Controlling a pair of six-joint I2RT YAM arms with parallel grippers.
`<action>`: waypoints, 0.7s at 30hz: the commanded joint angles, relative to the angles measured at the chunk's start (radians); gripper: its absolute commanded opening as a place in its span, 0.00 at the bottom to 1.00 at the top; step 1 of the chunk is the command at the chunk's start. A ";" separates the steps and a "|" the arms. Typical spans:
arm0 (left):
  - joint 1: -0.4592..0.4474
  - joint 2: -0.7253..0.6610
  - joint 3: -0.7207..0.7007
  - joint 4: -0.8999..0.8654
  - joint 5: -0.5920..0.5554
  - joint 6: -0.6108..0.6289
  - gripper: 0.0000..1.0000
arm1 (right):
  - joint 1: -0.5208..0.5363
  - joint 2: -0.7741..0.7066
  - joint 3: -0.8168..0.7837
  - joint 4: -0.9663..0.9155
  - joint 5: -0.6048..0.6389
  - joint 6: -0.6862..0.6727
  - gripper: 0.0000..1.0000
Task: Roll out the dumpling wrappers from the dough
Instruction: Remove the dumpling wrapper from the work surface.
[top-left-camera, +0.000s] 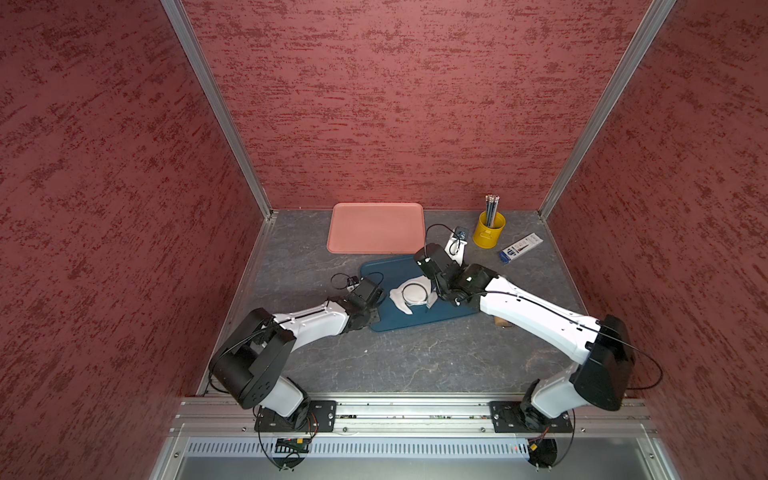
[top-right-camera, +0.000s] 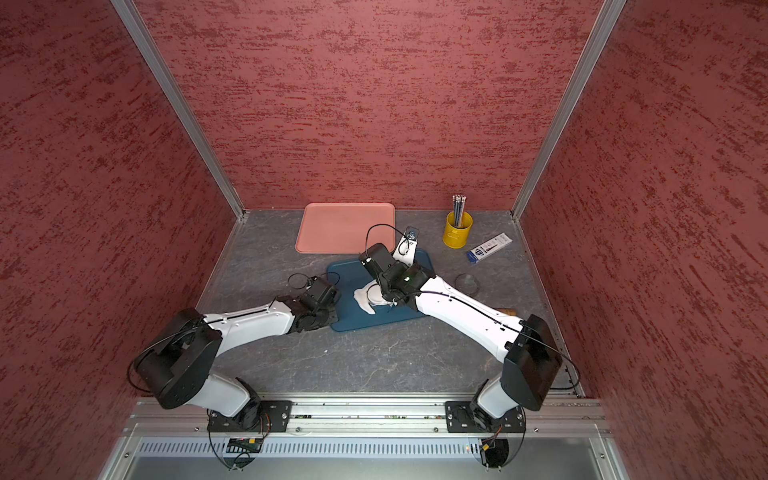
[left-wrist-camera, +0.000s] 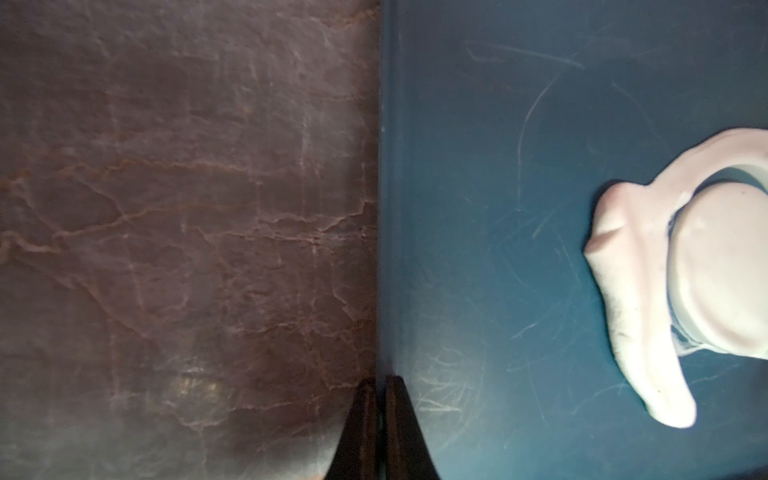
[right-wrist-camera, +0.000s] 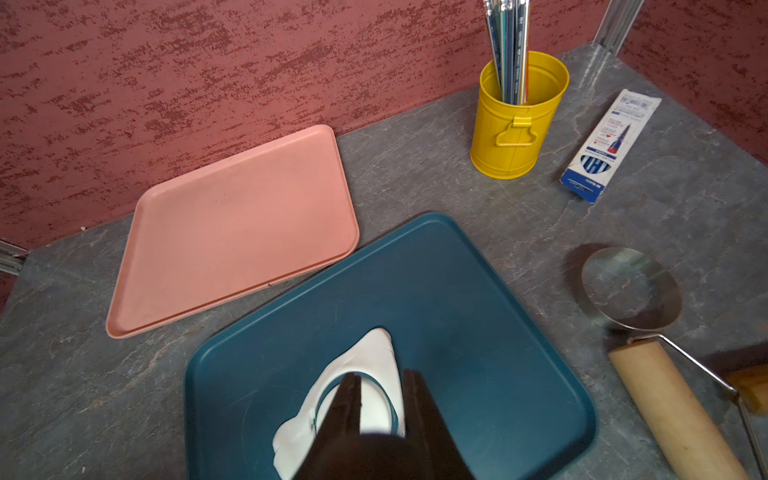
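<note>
White and thin, the dumpling wrapper (top-left-camera: 414, 292) lies cut inside the dough (top-left-camera: 398, 302) on the blue tray (top-left-camera: 415, 322). The right pincer (right-wrist-camera: 382, 382) stands slightly apart over it; whether it nips the disc I cannot tell. The left pincer (left-wrist-camera: 380, 415), pressed together, sits at the tray's rim. A lift may tear the wrapper or drag clinging dough along. The pink tray (top-left-camera: 374, 226) offers bare room just beyond; the ring cutter (right-wrist-camera: 629, 291) and rolling pin (right-wrist-camera: 673, 407) crowd the bench on the right arm's side.
</note>
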 joint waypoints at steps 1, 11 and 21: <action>-0.002 0.008 0.020 0.010 -0.041 -0.002 0.00 | -0.011 0.015 0.075 0.000 0.029 0.039 0.00; -0.002 0.012 0.026 0.007 -0.041 0.000 0.00 | -0.025 0.060 0.098 -0.068 0.039 0.090 0.00; -0.002 0.018 0.026 0.003 -0.041 0.001 0.00 | -0.033 0.087 0.124 -0.135 0.041 0.146 0.00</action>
